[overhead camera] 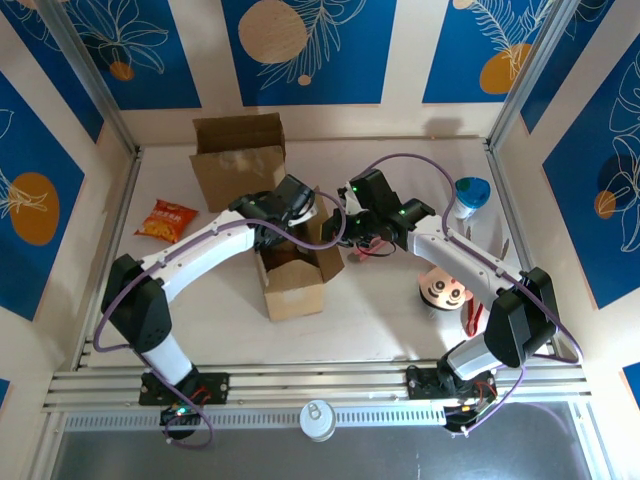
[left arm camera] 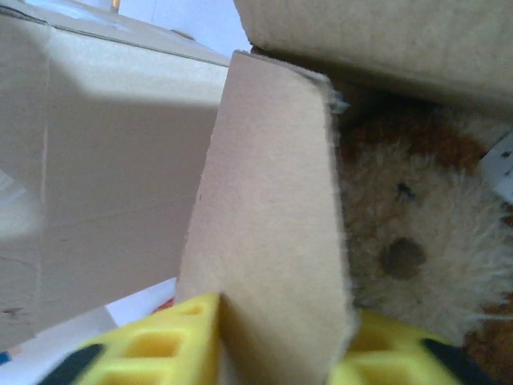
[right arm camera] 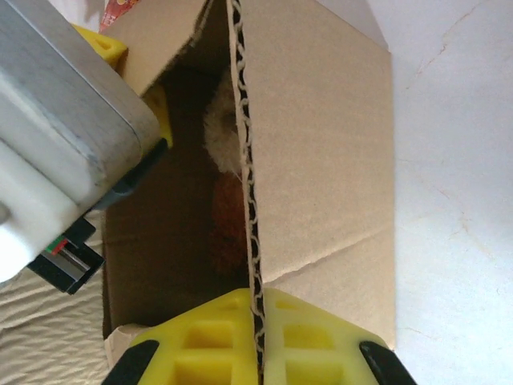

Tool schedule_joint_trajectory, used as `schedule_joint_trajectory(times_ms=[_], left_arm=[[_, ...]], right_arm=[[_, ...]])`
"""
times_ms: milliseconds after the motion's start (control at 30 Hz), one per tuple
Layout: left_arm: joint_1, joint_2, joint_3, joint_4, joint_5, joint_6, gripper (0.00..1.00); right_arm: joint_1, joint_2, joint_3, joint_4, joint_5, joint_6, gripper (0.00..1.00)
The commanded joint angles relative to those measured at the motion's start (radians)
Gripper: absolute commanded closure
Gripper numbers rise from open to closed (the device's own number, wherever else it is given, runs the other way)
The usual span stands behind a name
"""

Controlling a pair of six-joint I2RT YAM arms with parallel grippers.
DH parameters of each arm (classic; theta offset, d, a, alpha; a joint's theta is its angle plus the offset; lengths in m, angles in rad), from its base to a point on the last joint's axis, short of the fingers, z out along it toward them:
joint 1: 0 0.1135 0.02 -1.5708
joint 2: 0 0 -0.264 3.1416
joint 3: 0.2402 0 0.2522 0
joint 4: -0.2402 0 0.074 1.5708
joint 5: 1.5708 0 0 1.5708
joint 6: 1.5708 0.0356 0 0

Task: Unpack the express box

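Top external view puts the express box near the middle of the tabletop, between the 2 arms, with both wrists bent down over its far, opened end. The step in hand looks like spreading the box open. In the left wrist view, the left hand is nearly closed, its yellow fingers pinching a cardboard flap from both sides. In the right wrist view, the right hand is likewise closed down on a second flap, whose corrugated edge runs straight up between the fingers. A plush toy, pale and brown, lies inside the box and has not been taken out. Judging by this, the next move calls for one hand to let its flap go and reach into the gap for the toy while the other keeps the mouth wide. The opening is narrow and the 2 hands sit close together, so crowding is the risk. A snack packet lies well apart on the left.
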Motion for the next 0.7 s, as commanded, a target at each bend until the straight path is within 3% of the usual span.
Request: schedule_joint_trajectory(times_ms=[0, 67, 300, 333, 467, 667], left_arm=[[0.02, 0.012, 0.024, -0.021, -0.026, -0.005, 0.87], [0.023, 0.008, 0.03, -0.032, -0.022, -0.009, 1.0], [0.037, -0.002, 0.101, -0.103, -0.008, -0.045, 1.0], [0.037, -0.004, 0.119, -0.12, -0.005, -0.055, 1.0], [0.039, -0.005, 0.203, -0.208, 0.018, -0.106, 1.0], [0.038, -0.002, 0.268, -0.288, 0.034, -0.15, 1.0]], right_arm=[[-0.005, -0.019, 0.017, -0.025, -0.039, -0.014, 1.0], [-0.007, -0.021, 0.019, -0.03, -0.036, -0.016, 1.0], [-0.03, -0.026, 0.06, -0.098, -0.007, -0.077, 1.0], [-0.035, -0.03, 0.067, -0.114, -0.003, -0.089, 0.96], [-0.046, -0.081, 0.085, -0.165, 0.034, -0.156, 0.6], [-0.024, -0.227, 0.079, -0.203, 0.091, -0.249, 0.35]])
